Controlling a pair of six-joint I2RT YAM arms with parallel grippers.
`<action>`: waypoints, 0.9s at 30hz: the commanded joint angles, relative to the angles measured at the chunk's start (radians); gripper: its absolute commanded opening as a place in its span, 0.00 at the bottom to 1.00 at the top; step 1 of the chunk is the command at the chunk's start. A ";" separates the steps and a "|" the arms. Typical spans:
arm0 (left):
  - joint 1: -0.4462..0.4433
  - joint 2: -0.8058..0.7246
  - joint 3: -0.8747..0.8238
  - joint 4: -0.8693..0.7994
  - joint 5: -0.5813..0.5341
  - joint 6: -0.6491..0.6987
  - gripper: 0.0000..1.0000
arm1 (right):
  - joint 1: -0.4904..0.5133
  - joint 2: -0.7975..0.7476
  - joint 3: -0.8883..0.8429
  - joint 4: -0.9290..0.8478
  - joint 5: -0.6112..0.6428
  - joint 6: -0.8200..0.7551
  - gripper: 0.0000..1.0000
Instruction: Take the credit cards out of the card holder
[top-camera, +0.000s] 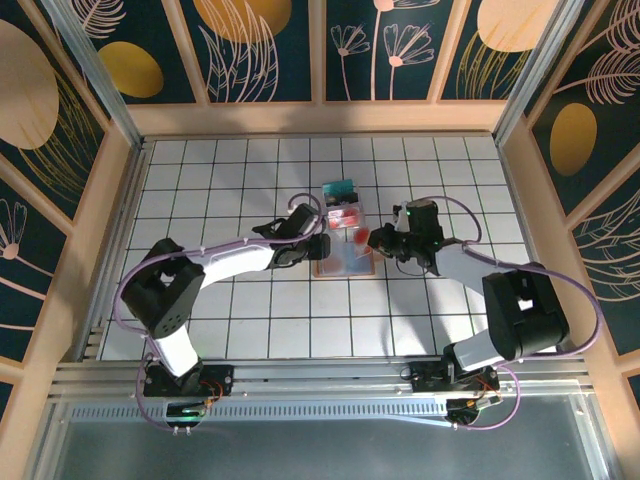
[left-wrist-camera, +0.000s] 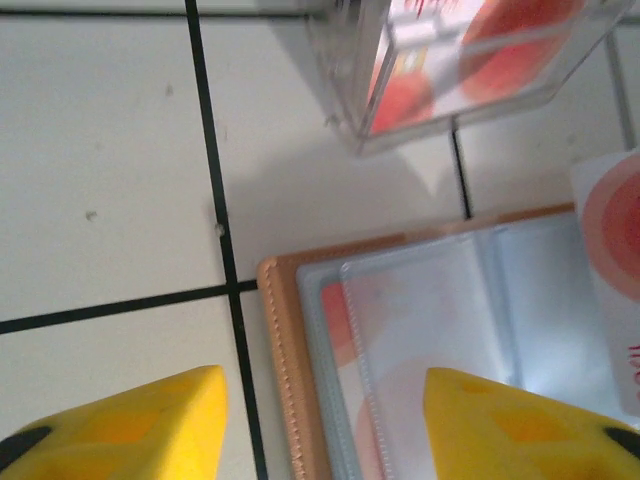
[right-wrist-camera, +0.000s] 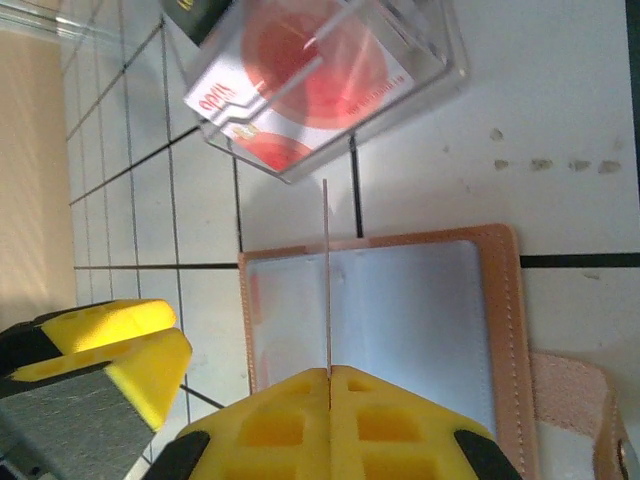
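Tan holder (left-wrist-camera: 280, 350) edge under open left end effector (left-wrist-camera: 320, 400); right end effector (right-wrist-camera: 328, 378) pinches card (right-wrist-camera: 326, 270).

The tabletop (top-camera: 240, 300) is white tile ruled with black lines. The card holder (right-wrist-camera: 505, 330) is tan-brown with paler stitching, and its inner sleeves are pale blue-grey. A clear box (left-wrist-camera: 340, 80) shows white cards (right-wrist-camera: 300, 70) printed with red circles and red lettering. Teal cards (top-camera: 340, 187) lie on its far side. The card (left-wrist-camera: 612, 250) pinched in the right tool (right-wrist-camera: 328, 385) is white with salmon-pink rings. That tool and the left tool (left-wrist-camera: 322, 395) have bright yellow fingers (left-wrist-camera: 150, 420). The walls (top-camera: 260, 50) are dark teal with gold ovals and pink line-drawn leaves.
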 joint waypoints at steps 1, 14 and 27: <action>0.009 -0.087 -0.016 0.127 -0.034 -0.015 0.58 | -0.007 -0.059 0.015 0.047 0.041 -0.015 0.00; 0.132 -0.170 -0.200 0.715 0.259 -0.132 0.67 | -0.008 -0.156 -0.124 0.537 0.021 0.157 0.00; 0.134 -0.154 -0.234 0.935 0.440 -0.151 0.73 | -0.004 -0.082 -0.155 0.832 -0.065 0.282 0.00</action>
